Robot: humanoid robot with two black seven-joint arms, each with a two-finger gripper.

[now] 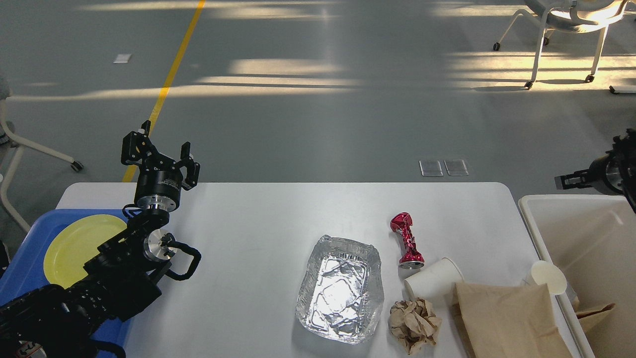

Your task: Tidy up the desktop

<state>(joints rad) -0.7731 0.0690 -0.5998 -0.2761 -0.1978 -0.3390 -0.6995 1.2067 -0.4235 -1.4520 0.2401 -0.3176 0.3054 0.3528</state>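
No brand, label or writing can be read on anything in view. The desktop (pixel 238 238) fills the lower middle of the head view, its far edge meeting the grey floor. On it lie one crumpled foil tray (pixel 341 291), one crushed red can (pixel 406 240) on its side just right of the tray, one white paper cup (pixel 434 279) tipped over beside the can's base, one ball of crumpled brown paper (pixel 414 324) near the tray's right corner, and one flat brown paper bag (pixel 507 320) at the front right edge. A second paper cup (pixel 549 277) sits at the rim of the white bin (pixel 591 233) to the right. At the left a blue tray (pixel 25 278) holds one yellow plate (pixel 74 246). The left gripper (pixel 166 154) is raised above the table's far left corner, fingers spread and empty. The right gripper (pixel 566 180) shows only as a dark end at the right edge, above the bin; whether its fingers are apart or together I cannot tell
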